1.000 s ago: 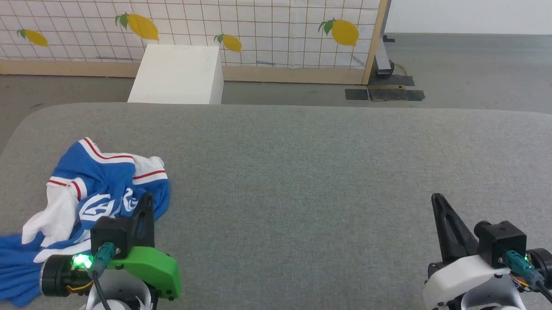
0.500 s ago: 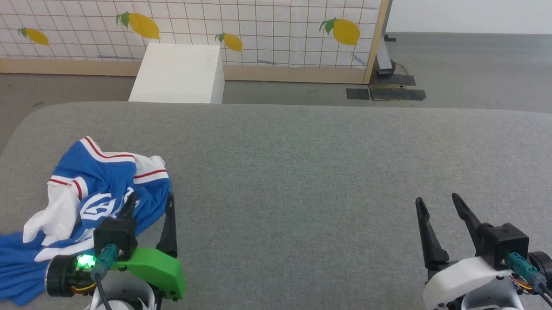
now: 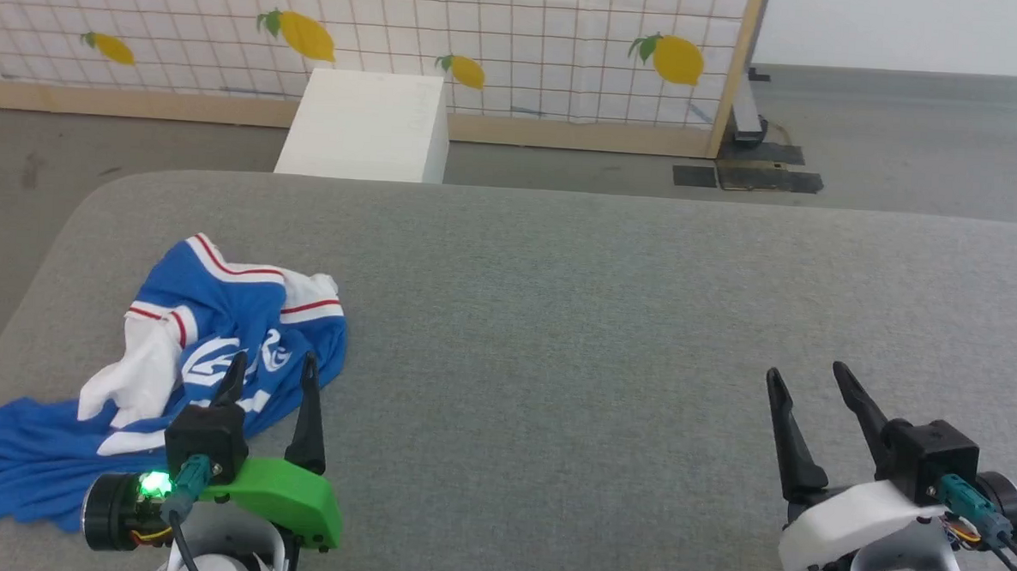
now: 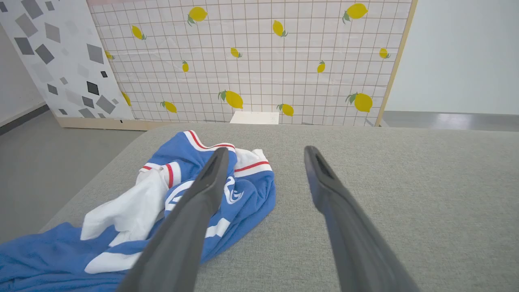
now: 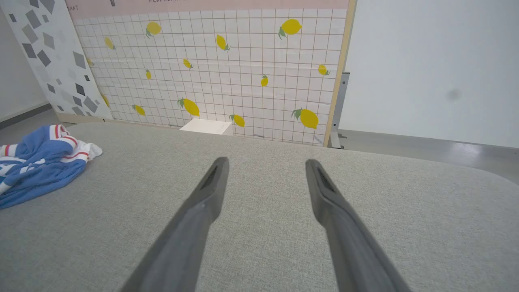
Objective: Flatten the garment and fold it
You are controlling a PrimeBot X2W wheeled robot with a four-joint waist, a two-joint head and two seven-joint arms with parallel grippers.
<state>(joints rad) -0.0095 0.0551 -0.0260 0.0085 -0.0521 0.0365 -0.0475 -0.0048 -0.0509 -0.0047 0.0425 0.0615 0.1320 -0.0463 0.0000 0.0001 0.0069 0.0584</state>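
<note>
The garment (image 3: 215, 324), a royal-blue shirt with white sleeves and red-and-white trim, lies crumpled at the left of the grey table (image 3: 576, 306). Part of it trails toward the table's near left edge. My left gripper (image 3: 271, 369) stands open well above the table, by the garment's near right edge, with nothing between its fingers. In the left wrist view the garment (image 4: 243, 194) lies ahead and left of the left gripper (image 4: 265, 153). My right gripper (image 3: 805, 376) is open over bare table at the lower right. The right wrist view has the right gripper (image 5: 265, 162) open and the garment (image 5: 40, 162) far left.
A white box (image 3: 365, 125) stands on the floor beyond the table's far edge. Behind it runs a lemon-print grid panel (image 3: 485, 27) with a wooden frame. Grey floor surrounds the table, whose corners are rounded.
Both grippers went from shut to open. The whole head picture has shifted right, so the camera has moved; the garment lies as before.
</note>
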